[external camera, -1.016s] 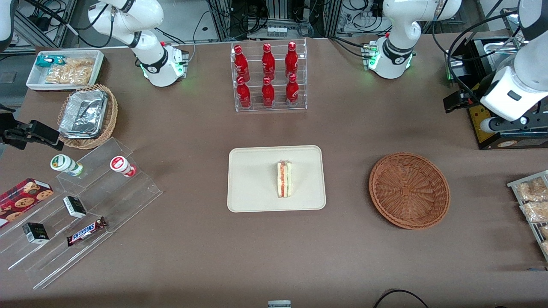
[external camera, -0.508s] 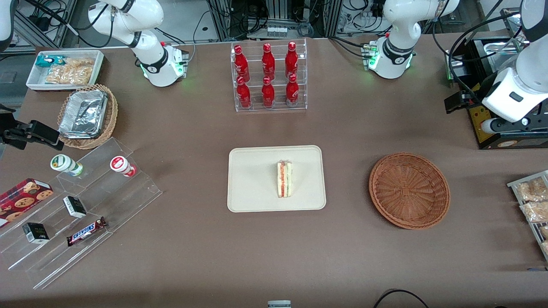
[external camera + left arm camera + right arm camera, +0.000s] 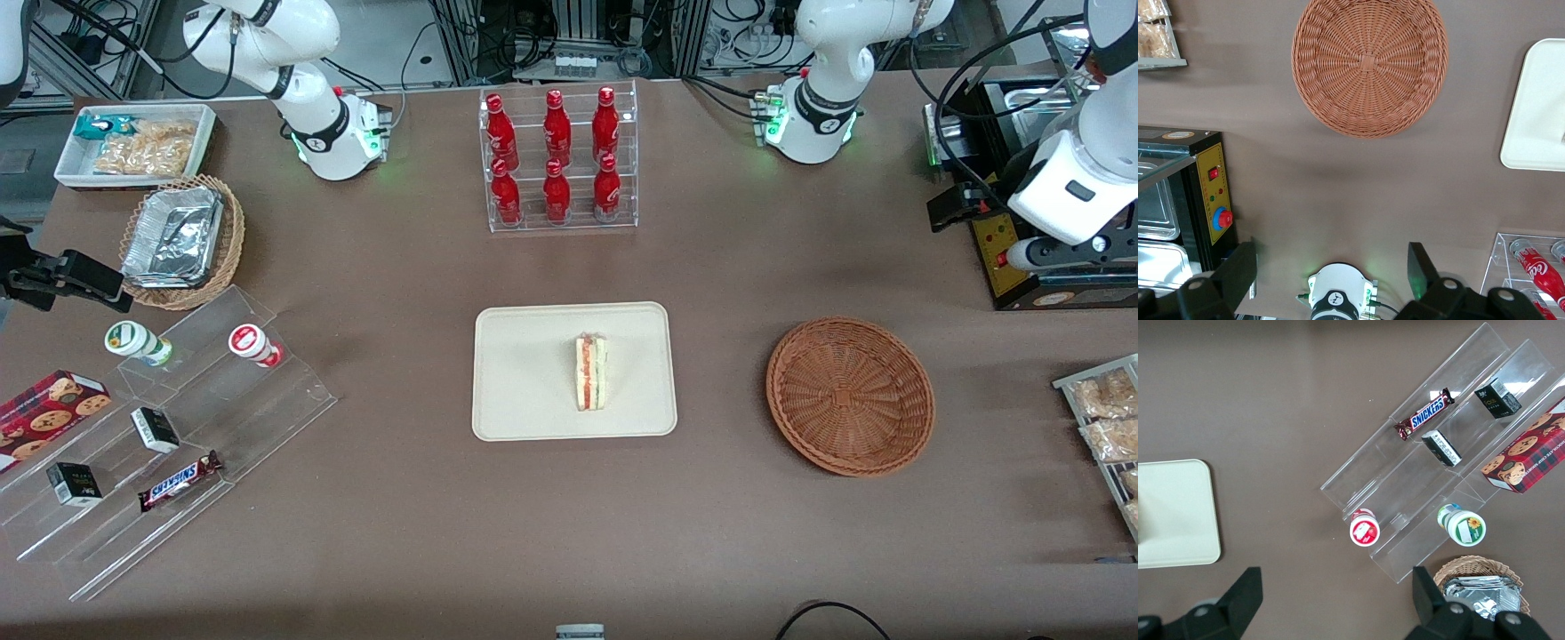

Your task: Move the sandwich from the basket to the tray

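Observation:
The sandwich (image 3: 590,372) stands on its edge on the cream tray (image 3: 524,373), filling layers facing up, near the tray's middle. The reddish-brown basket (image 3: 849,396) sits empty beside the tray, toward the working arm's end of the table. It also shows in the left wrist view (image 3: 1369,63), with a corner of the tray (image 3: 1538,100). My left gripper (image 3: 956,206) is open and empty. It hangs high near the table's end, farther from the front camera than the basket. In the wrist view the gripper (image 3: 1330,248) holds its fingers wide apart over bare table.
A black box with a red button (image 3: 1005,258) stands under the left arm. Packets on a rack (image 3: 1102,418) lie at the working arm's end. A clear rack of red bottles (image 3: 558,160) stands farther back than the tray. An acrylic stepped stand (image 3: 178,427) and a tan basket with foil containers (image 3: 182,240) are at the parked arm's end.
My left arm has barely moved. The sandwich, tray and basket have not moved.

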Robot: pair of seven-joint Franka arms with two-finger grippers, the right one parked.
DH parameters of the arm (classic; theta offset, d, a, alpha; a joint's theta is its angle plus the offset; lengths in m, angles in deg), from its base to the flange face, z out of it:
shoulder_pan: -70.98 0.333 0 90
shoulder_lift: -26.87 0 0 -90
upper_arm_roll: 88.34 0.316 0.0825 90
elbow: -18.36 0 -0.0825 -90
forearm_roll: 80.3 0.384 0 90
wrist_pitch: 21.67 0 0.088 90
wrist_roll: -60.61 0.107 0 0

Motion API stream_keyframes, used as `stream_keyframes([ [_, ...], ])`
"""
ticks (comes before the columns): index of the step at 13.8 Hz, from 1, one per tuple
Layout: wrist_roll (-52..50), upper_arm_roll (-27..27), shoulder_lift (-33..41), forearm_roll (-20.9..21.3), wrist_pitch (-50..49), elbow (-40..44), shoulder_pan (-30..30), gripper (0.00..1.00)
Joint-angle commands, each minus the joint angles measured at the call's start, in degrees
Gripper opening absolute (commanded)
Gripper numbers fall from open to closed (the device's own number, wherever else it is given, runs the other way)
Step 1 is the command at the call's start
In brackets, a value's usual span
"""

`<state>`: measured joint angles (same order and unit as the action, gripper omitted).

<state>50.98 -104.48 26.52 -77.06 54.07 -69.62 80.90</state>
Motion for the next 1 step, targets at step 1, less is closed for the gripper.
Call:
stream_keyframes([
  [1, -0.04, -0.39, 1.85, 0.71, 1.16, -1.84, 0.36, 1.0],
])
